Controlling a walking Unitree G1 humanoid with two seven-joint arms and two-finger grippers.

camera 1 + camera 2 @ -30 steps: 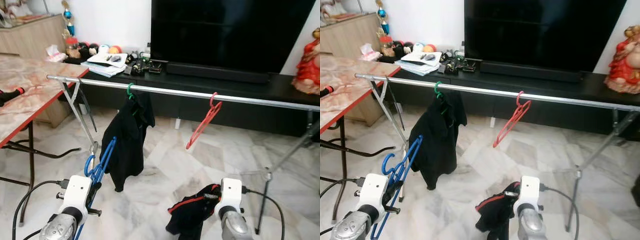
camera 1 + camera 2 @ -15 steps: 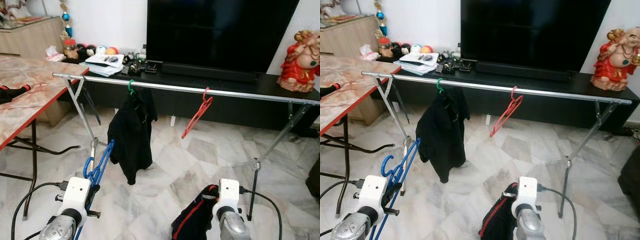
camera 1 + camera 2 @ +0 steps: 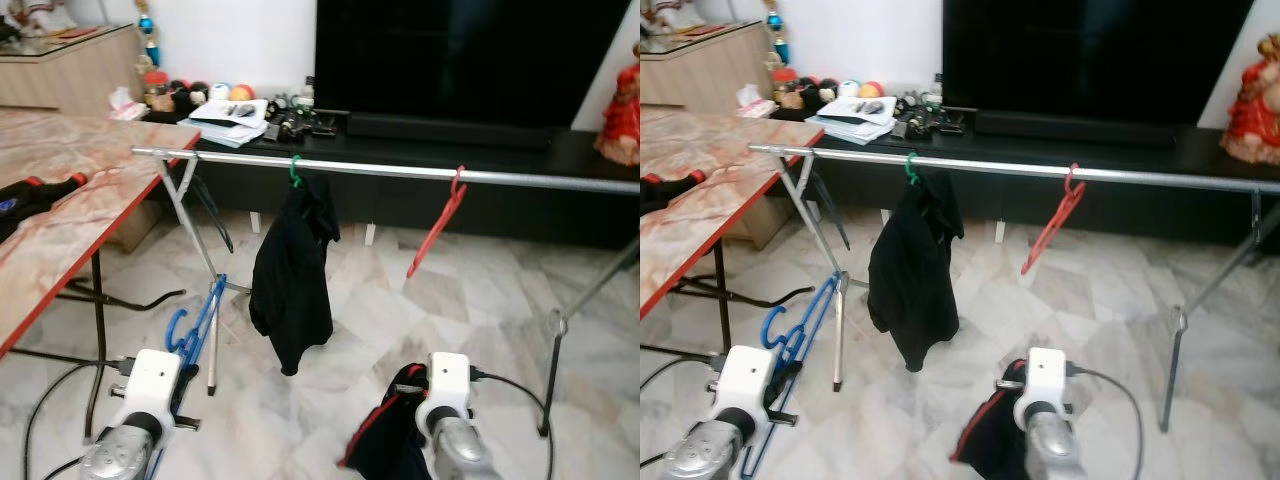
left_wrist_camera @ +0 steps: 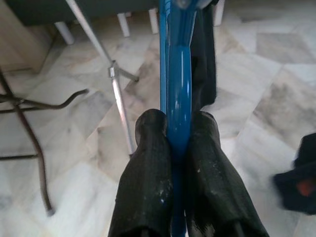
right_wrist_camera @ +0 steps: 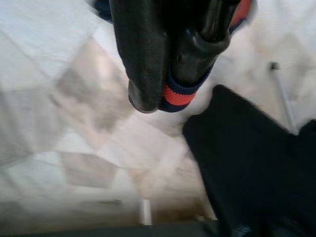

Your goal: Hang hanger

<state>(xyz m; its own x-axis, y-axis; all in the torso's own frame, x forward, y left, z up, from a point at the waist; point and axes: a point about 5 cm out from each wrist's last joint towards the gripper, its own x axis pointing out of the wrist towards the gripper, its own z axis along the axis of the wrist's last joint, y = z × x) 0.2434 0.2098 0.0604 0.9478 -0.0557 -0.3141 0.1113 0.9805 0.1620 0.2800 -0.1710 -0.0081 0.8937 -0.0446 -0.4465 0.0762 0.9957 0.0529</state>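
Low at left, left gripper (image 4: 177, 143) still clamps blue hanger (image 3: 200, 325); camera shifted.

Both eye views look forward and down from the head, sharing the far clothes rail (image 3: 400, 172). The left wrist view looks along its fingers (image 4: 148, 187) at nearby floor; the right wrist view sits close above tiles.

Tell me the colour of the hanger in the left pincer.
Blue hanger, clearest in the left wrist view.
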